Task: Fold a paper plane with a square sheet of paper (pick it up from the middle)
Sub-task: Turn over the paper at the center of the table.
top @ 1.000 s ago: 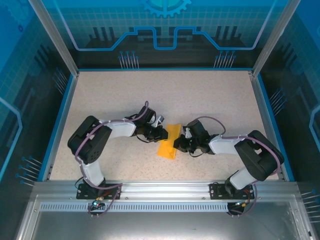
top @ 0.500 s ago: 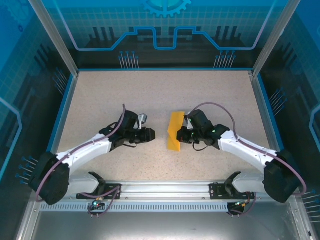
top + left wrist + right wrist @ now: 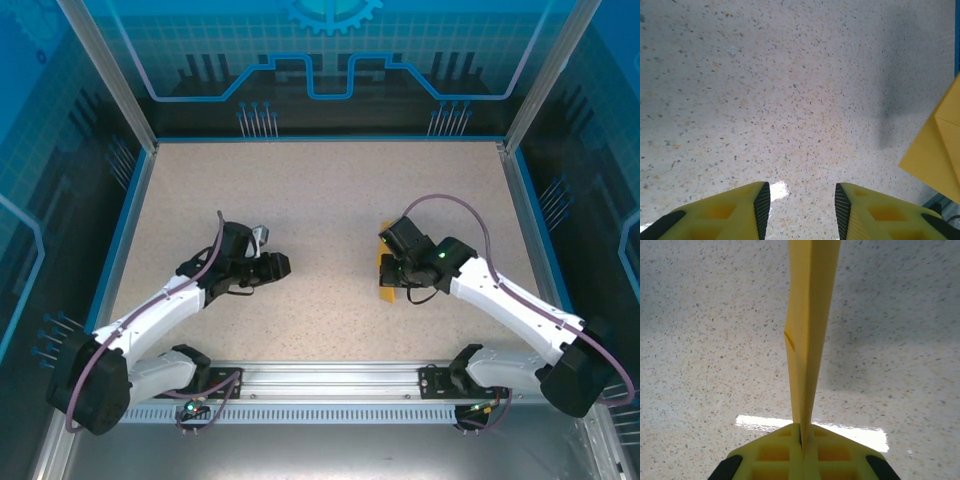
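A speckled beige table (image 3: pixel 330 190) is seen in the top view. It is bordered by a blue rim (image 3: pixel 122 240) on the left, far and right sides and closed along the bottom of the frame by an aluminium rail (image 3: pixel 330 378). A translucent blue back panel (image 3: pixel 320 70) printed with line patterns is set behind the far edge, and similar panels are seen at both sides.

The upper half of the table is left bare, as is the strip at the centre between the two grippers. Both grippers are kept well apart from the rim.

The left arm is stretched from the lower left corner diagonally up toward the centre. The left gripper (image 3: pixel 279 265) is pointed to the right, left of centre. In the left wrist view its jaws are held partly apart with nothing between them, and bare table is seen through the gap.

The right arm is extended from the lower right corner up and to the left, with the right gripper (image 3: pixel 392 272) placed right of centre. The paper (image 3: pixel 807 340) is clamped in it. In the right wrist view the yellow jaws are pressed together on its lower end, and it is seen edge-on as a narrow folded strip running to the top of the frame, with a shadow cast on the table beside it. Whether its far end touches the table cannot be told. A corner of it is also caught at the right edge of the left wrist view.
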